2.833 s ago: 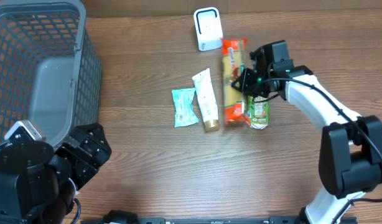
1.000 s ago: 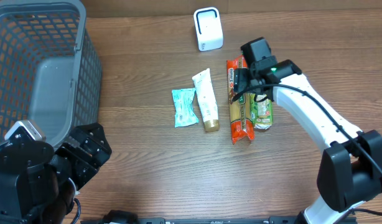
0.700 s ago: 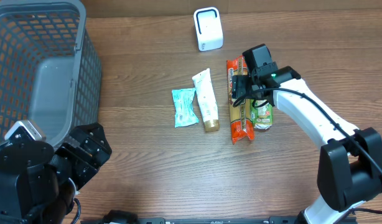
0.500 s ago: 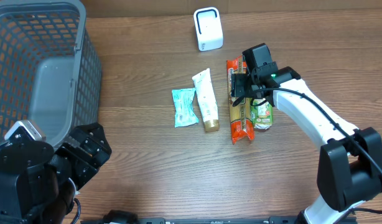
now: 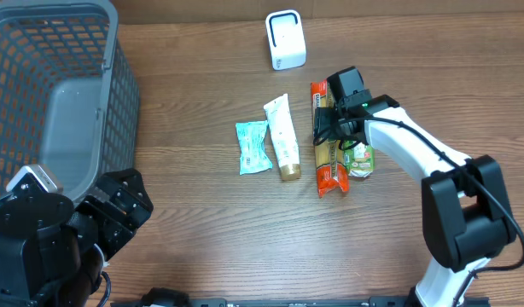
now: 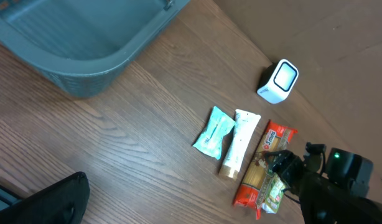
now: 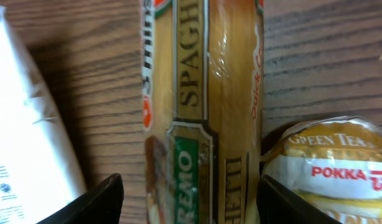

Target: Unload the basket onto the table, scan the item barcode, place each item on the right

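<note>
Jaws, left: spread wide, holding nothing, at the near-left table corner, well apart from every item.
Basket (image 5: 117,51): grey mesh, just beyond the left jaws, far left of the right jaws.
Teal packet (image 5: 253,147): flat on the table, left of the right jaws, just beside the tube.
White tube (image 5: 282,136): flat, between the teal packet and the pack, just left of the right jaws.
Scanner (image 5: 285,40): small white unit, beyond the right jaws and slightly left, apart from the items.
Spaghetti pack (image 7: 203,93): task item by my read. It lies flat on the table, long axis running away from the robot, directly under and between the right jaws.
Jaws, right: partly open, straddling the pack across its narrow width, toward its far half. Fingers (image 7: 104,202) sit on either side, with a gap on the left side and the right one at the pack edge. Not clamped, as far as shown.
Green tea pouch (image 7: 328,162): touching the pack's right side, just right of the right jaws.
Handling: likely light. Long and fairly stiff, with brittle strands inside. The glossy film looks slippery.
Grip spot: across the narrow width, nearer mid-length so the ends don't droop.
Risk: right finger may pinch the pouch along with the pack.
Barcode: not visible.
</note>
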`<state>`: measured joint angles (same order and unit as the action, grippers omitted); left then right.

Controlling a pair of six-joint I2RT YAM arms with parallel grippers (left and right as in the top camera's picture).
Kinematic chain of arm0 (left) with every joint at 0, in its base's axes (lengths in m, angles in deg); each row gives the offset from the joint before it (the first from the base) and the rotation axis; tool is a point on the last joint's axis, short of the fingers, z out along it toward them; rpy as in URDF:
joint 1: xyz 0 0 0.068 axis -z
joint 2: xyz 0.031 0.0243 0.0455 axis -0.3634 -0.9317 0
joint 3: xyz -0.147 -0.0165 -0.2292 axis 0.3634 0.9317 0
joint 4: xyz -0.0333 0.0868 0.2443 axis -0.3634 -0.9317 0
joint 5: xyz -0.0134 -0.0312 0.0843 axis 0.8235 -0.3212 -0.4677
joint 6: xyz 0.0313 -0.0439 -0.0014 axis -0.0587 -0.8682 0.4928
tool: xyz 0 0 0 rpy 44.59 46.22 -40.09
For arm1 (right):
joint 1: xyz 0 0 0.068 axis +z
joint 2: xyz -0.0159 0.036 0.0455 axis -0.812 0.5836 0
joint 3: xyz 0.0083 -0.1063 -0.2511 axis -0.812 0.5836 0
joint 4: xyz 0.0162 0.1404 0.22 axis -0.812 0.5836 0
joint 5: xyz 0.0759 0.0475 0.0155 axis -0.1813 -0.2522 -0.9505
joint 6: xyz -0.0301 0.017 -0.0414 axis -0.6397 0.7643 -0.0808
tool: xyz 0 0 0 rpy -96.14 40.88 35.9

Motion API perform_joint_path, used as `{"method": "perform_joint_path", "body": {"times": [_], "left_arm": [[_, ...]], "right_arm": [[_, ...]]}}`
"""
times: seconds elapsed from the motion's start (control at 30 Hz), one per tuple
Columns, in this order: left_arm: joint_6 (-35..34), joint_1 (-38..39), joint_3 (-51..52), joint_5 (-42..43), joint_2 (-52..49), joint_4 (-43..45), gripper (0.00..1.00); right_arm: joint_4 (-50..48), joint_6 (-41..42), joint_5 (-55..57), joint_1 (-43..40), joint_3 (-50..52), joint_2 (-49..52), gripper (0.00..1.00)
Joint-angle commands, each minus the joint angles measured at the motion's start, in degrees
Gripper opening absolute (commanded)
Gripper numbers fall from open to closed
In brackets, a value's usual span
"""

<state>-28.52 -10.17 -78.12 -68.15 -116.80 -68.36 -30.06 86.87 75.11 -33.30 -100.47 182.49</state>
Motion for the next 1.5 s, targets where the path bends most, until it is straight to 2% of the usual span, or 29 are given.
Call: {"method": "perform_joint_path", "body": {"times": [0.0,0.03,0.07,0.1,0.13,0.33,0.37,0.47,0.53,1.07,1.3,1.47], "left_arm": [[0.9,-0.5,-0.3,0.0,-0.1,0.1,1.0],[0.9,-0.5,-0.3,0.0,-0.1,0.1,0.99],[0.9,-0.5,-0.3,0.0,-0.1,0.1,1.0],[0.9,-0.5,-0.3,0.0,-0.1,0.1,1.0],[0.9,-0.5,-0.3,0.0,-0.1,0.1,1.0],[0.9,-0.5,-0.3,0.0,-0.1,0.1,1.0],[0.9,-0.5,-0.3,0.0,-0.1,0.1,1.0],[0.9,-0.5,-0.3,0.0,-0.1,0.1,1.0],[0.9,-0.5,-0.3,0.0,-0.1,0.1,1.0],[0.9,-0.5,-0.3,0.0,-0.1,0.1,0.99],[0.9,-0.5,-0.3,0.0,-0.1,0.1,0.99],[0.9,-0.5,-0.3,0.0,-0.1,0.1,1.0]], "right_arm": [[-0.7,0.9,-0.4,-0.1,0.4,2.4,0.68],[-0.7,0.9,-0.8,-0.1,0.4,2.5,0.62],[-0.9,1.1,-1.0,-0.1,0.4,2.8,0.49],[-0.9,2.0,-1.2,-0.1,0.4,2.9,0.41],[-1.0,3.0,-1.2,-0.1,0.4,3.1,0.36],[-1.3,5.1,-1.6,-0.1,0.4,4.7,0.34],[-1.4,5.1,-1.9,-0.1,0.4,5.1,0.31],[-1.6,5.1,-3.9,-0.1,0.4,6.2,0.1],[-1.8,5.2,-6.1,-0.1,0.4,6.3,0.04],[-1.4,5.1,-29.9,-4.7,-9.7,1.7,0.04],[-1.1,5.1,-35.0,-8.2,-10.3,-1.6,0.04],[-5.0,5.1,-37.5,-8.8,-10.3,-1.7,0.04]]}}
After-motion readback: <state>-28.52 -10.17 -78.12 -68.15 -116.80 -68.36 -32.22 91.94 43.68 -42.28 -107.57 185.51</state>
